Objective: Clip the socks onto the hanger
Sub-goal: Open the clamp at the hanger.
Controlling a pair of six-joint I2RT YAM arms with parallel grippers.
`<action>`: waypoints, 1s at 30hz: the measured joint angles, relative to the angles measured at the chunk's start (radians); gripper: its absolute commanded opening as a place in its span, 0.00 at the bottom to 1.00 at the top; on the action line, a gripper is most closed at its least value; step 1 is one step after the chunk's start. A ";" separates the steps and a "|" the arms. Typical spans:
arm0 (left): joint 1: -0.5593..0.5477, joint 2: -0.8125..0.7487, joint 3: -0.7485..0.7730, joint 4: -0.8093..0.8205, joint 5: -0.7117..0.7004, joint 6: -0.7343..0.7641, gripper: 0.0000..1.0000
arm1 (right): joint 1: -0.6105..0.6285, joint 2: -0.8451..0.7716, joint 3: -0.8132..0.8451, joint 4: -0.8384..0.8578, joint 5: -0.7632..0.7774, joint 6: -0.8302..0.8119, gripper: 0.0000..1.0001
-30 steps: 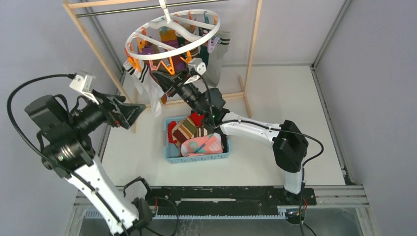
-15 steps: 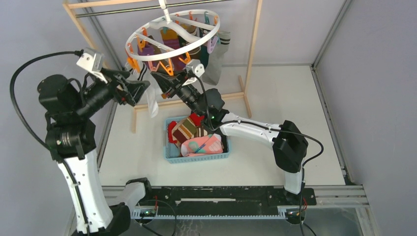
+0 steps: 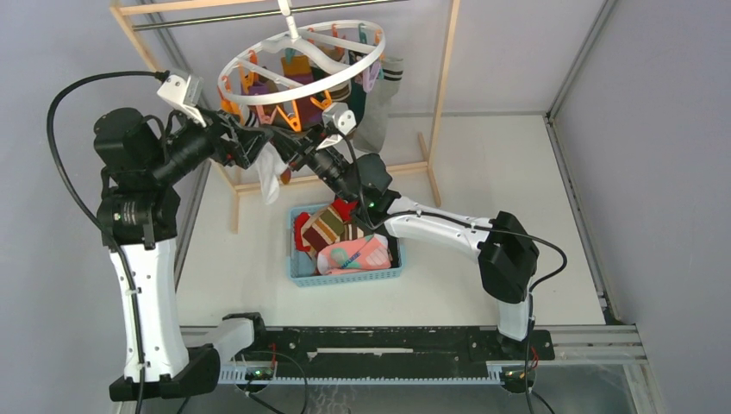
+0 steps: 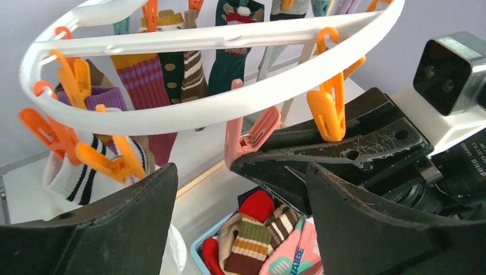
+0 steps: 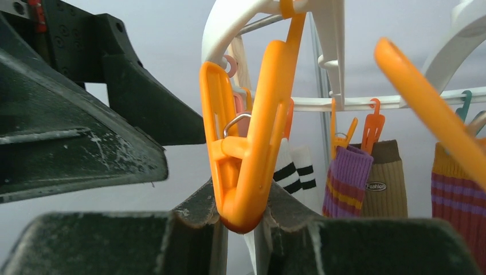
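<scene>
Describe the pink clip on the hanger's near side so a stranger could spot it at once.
Find the large white round plastic hanger hung with socks. Along its near rim dangle orange plastic clips; the pink plastic clip hangs between two of them, by the tip of the right pincer. Only it is pink there.

Between the fingers of the right gripper [image 5: 243,229] only a sliver of the white sock [image 5: 253,249] shows; the rest is hidden. Just right of them a near orange clip [image 5: 427,109] is blurred. Beneath the left gripper [image 4: 239,172], the basket [image 4: 196,247] is cut off by the edge.
</scene>
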 measured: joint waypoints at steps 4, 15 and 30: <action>-0.029 0.026 0.000 0.000 -0.004 0.000 0.85 | 0.000 0.002 0.005 -0.008 -0.002 -0.001 0.00; -0.048 0.053 0.000 0.053 -0.056 -0.014 0.79 | 0.004 0.019 0.017 -0.024 -0.005 -0.006 0.00; -0.048 0.058 -0.034 0.072 -0.068 -0.037 0.78 | 0.005 0.032 0.048 -0.050 -0.019 -0.008 0.00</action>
